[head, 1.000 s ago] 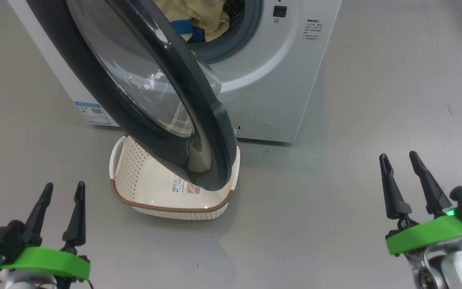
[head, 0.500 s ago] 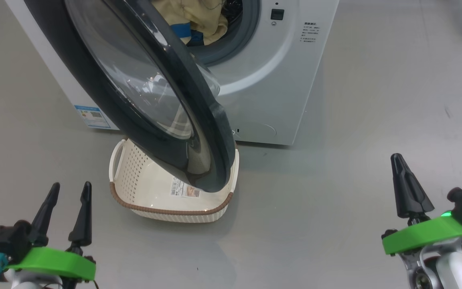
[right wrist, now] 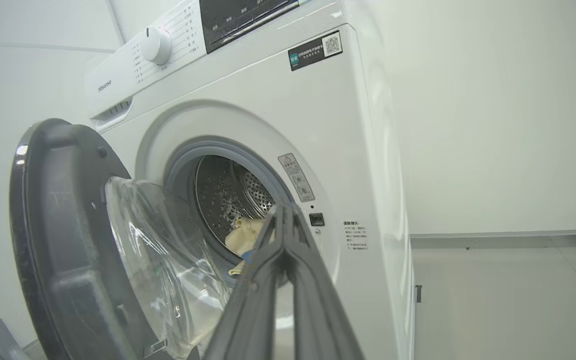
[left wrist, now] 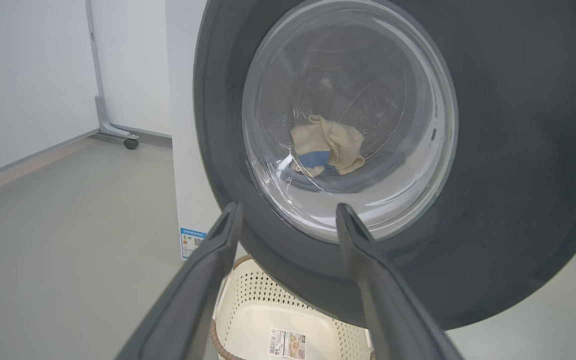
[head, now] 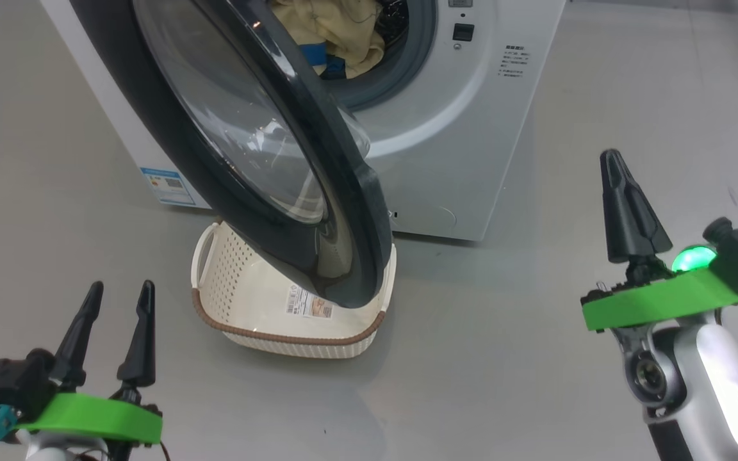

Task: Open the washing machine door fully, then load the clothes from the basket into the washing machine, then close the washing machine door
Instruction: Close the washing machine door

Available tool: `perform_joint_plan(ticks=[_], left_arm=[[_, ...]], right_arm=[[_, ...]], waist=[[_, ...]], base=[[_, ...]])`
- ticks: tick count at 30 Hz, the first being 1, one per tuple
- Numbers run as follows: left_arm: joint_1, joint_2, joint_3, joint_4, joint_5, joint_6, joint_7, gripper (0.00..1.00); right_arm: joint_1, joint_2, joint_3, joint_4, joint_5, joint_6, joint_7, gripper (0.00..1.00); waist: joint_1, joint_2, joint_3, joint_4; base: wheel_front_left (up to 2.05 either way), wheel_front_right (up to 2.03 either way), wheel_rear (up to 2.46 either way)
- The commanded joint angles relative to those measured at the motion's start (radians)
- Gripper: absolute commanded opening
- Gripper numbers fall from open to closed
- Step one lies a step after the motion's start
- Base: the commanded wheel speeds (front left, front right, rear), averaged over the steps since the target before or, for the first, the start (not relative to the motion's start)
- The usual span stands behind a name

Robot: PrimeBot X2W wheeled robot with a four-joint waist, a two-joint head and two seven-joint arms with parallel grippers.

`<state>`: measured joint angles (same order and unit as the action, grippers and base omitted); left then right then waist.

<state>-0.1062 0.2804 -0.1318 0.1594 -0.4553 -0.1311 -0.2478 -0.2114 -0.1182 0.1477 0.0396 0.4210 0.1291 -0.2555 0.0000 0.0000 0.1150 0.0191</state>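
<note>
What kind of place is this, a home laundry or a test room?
Probably a test room or lab: the washing machine stands on a bare grey floor, the white walls are plain, and a stand on castors is by the wall.

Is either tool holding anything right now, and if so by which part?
Nothing is held. The left tool is open on empty air; the right tool is shut on nothing. The clothes lie inside the washing machine.
</note>
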Motion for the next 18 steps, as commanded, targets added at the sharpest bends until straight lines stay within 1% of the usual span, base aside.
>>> perform_joint_plan(ticks=[1, 5, 10, 14, 18], left_arm=[[-0.015, 0.015, 0.044, -0.039, 0.016, 0.000, -0.014, 1.00], [-0.011, 0.006, 0.043, -0.064, 0.025, 0.000, -0.014, 1.00], [-0.001, -0.007, 0.050, -0.083, 0.033, 0.000, -0.014, 1.00], [0.008, -0.014, 0.052, -0.090, 0.036, 0.000, -0.014, 1.00], [0.013, -0.020, 0.051, -0.092, 0.036, 0.000, -0.014, 1.00]], right_arm=[[-0.057, 0.006, 0.034, -0.057, 0.003, 0.002, -0.006, 0.00], [-0.092, 0.013, 0.089, -0.127, 0.005, 0.002, -0.006, 0.00], [-0.106, 0.018, 0.199, -0.186, 0.014, 0.002, -0.006, 0.00], [-0.106, 0.022, 0.309, -0.192, 0.025, 0.002, -0.006, 0.00], [-0.099, 0.024, 0.405, -0.158, 0.030, 0.002, -0.006, 0.00]], waist=[[0.0000, 0.0000, -0.004, 0.010], [0.0000, 0.0000, -0.010, 0.034], [0.0000, 0.0000, -0.020, 0.057], [0.0000, 0.0000, -0.027, 0.070], [0.0000, 0.0000, -0.027, 0.084]], base=[[0.00, 0.00, 0.00], [0.00, 0.00, 0.00], [0.00, 0.00, 0.00], [0.00, 0.00, 0.00], [0.00, 0.00, 0.00]])
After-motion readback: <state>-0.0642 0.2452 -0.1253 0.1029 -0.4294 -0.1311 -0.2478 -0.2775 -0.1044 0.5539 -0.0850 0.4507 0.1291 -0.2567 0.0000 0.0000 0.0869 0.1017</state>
